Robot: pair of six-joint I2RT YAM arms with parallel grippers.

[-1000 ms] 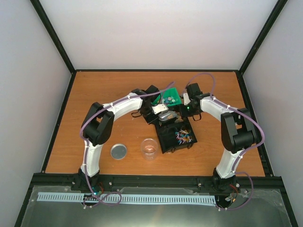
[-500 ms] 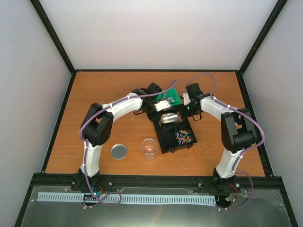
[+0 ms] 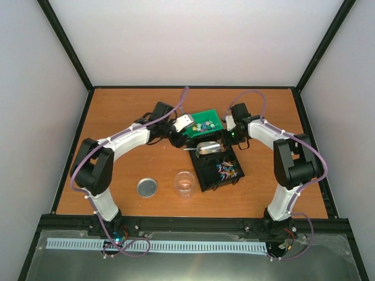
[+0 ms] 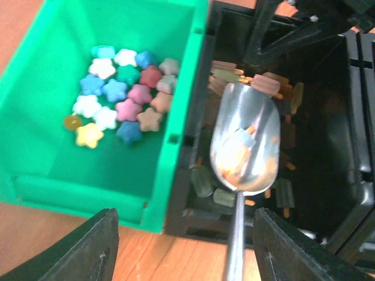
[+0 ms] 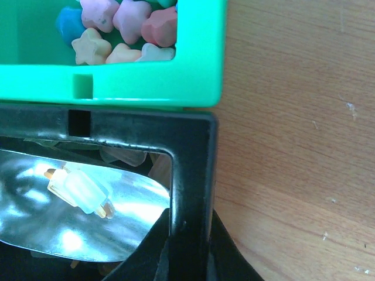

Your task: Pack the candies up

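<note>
Left fingers point(image 4: 88, 249) apart astride scoop point(image 4: 246, 140) handle, right fingers point(image 5: 222, 263) clamped on black tray point(image 5: 190, 164) beside green bin point(image 4: 88, 187) of star candies point(image 4: 123, 93); centre handle before closing

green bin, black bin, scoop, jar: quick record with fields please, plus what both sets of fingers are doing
green bin: holds the star candies; butts against the black bin
scoop: lying in the black bin, bowl up, a pale piece in it
left fingers: open, either side of the scoop handle, not touching it
right fingers: shut on the black bin's wall, by the look of it
jar: upright on the table
lid: flat beside the jar, apart from it
</note>
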